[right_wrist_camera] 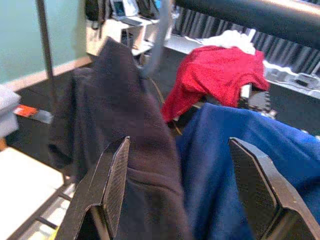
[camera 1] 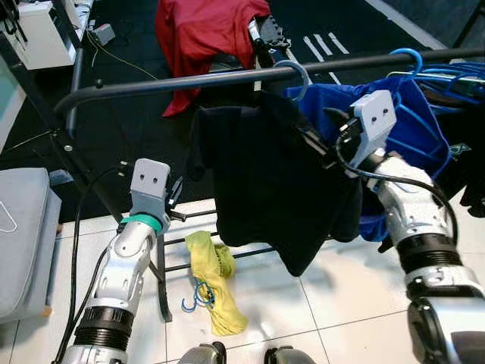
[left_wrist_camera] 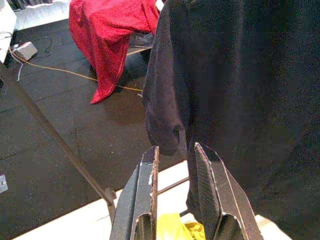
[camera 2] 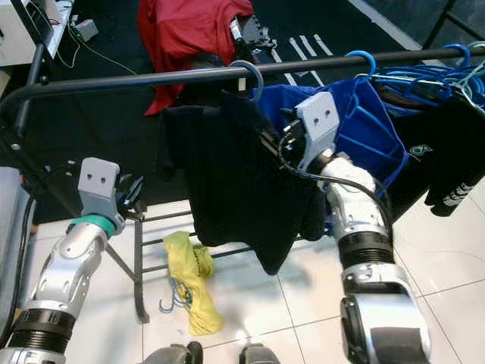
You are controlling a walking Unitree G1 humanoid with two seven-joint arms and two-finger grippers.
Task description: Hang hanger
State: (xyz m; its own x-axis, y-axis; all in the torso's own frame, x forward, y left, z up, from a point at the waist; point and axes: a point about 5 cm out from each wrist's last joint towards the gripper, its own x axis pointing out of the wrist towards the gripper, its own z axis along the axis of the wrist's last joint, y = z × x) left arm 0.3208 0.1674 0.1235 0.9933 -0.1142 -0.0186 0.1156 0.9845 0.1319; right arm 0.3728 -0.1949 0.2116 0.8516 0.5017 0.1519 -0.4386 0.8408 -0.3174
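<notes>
Hanging from the black rail [camera 1: 227, 78] by a pale blue hook: the hanger [camera 1: 297, 76] carrying a black shirt [camera 1: 273, 182], its cloth draped down toward the white tiled floor [camera 1: 303, 303]. Just beside it on the same rail, a blue garment [camera 1: 409, 129] on a blue hanger [camera 1: 405, 57], with more blue hangers bunched further along to the right. Raised at the black shirt's shoulder, between black cloth and blue: the right gripper [right_wrist_camera: 185, 185], fingers [right_wrist_camera: 112, 180] spread wide apart, one over the black shirt and the other over the blue garment, clamped on nothing. Held lower and to the left, near the rack's upright leg: the left gripper [left_wrist_camera: 175, 165], fingers [left_wrist_camera: 147, 175] a little apart and empty, pointed at the shirt's hanging sleeve. Draped over the rack's lower bars: a yellow garment [camera 1: 212, 280] with a small blue hook on it. Draped over something on the dark mat behind the rail: a red cloth [camera 1: 204, 38].
</notes>
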